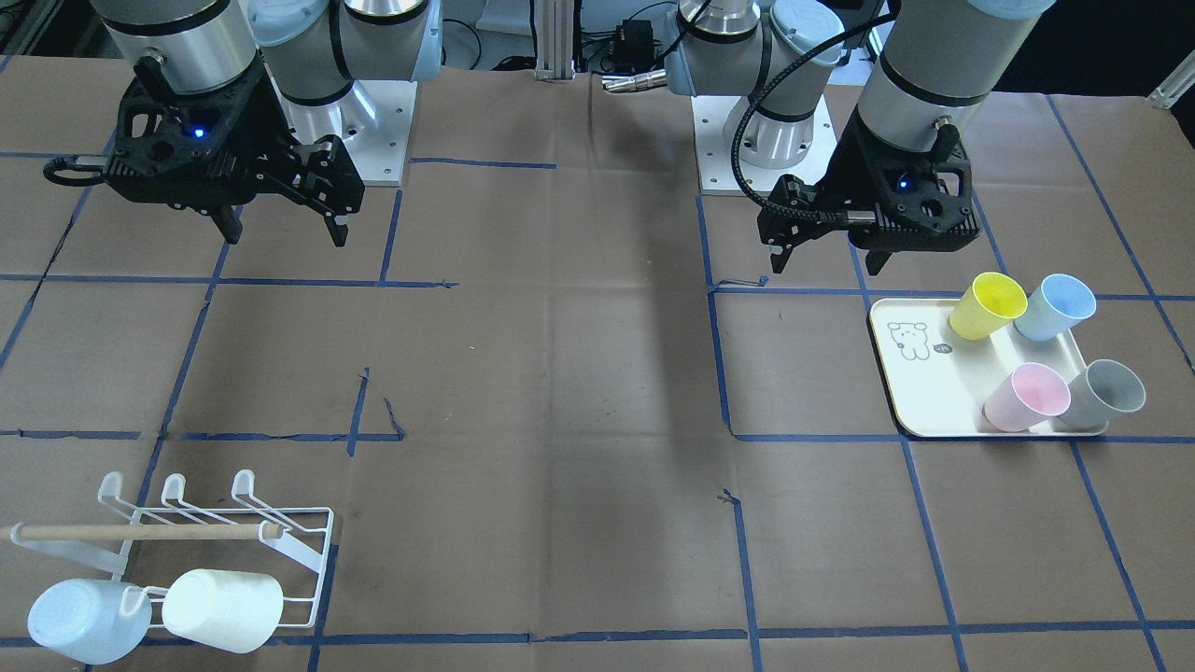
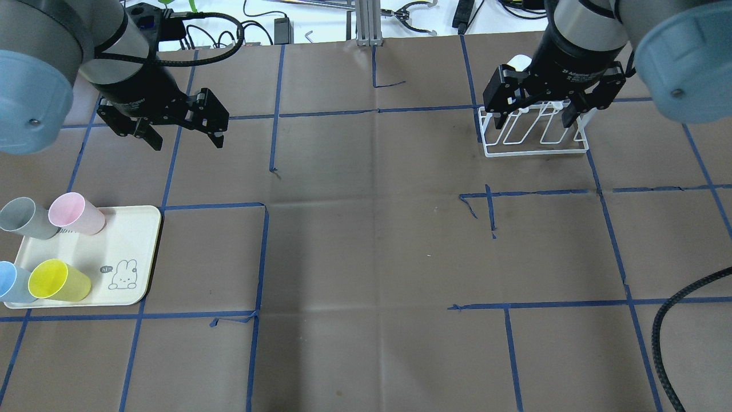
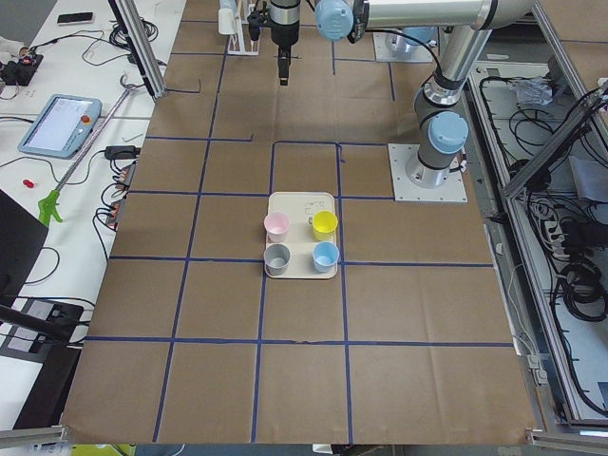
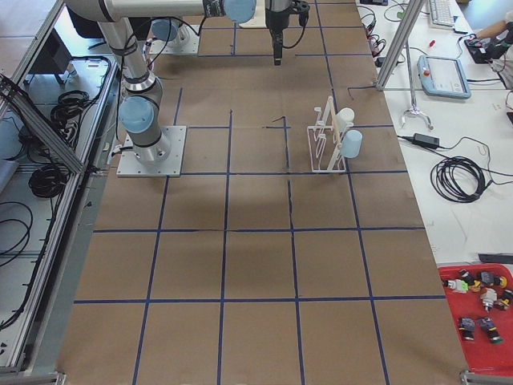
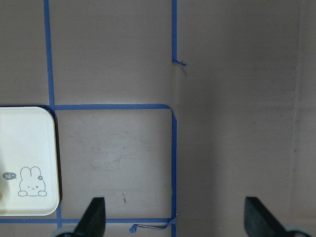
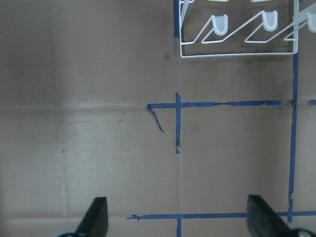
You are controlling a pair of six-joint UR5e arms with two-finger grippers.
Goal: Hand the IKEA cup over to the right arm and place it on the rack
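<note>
Two robot arms hang above a table (image 1: 560,373) covered in brown paper and marked with a blue tape grid, and neither holds anything. The left gripper (image 2: 187,139) has its fingers spread apart over bare paper, just beyond the right side of a cream tray (image 1: 920,392) that carries a small animal drawing. Four cups stand upright on that tray at the robot's left: a yellow cup (image 1: 987,306) and a blue cup (image 1: 1055,306) in the nearer row, a pink cup (image 1: 1025,397) and a grey cup (image 1: 1106,392) in the farther row. The right gripper (image 1: 283,231) is also parted and empty, held high on the robot's right, nearer the robot than the rack (image 1: 292,551). The rack, white wire with a wooden dowel (image 1: 140,532) across it, sits far out on the right. A pale blue cup (image 1: 84,621) and a white cup (image 1: 224,609) lie tipped on its farther row of prongs, while the nearer prongs are bare. Judging from this, two cups appear to be placed and four remain. For the next cup, nothing has begun: the pick-up, the hand-over between arms and the placing are all to come.
</note>
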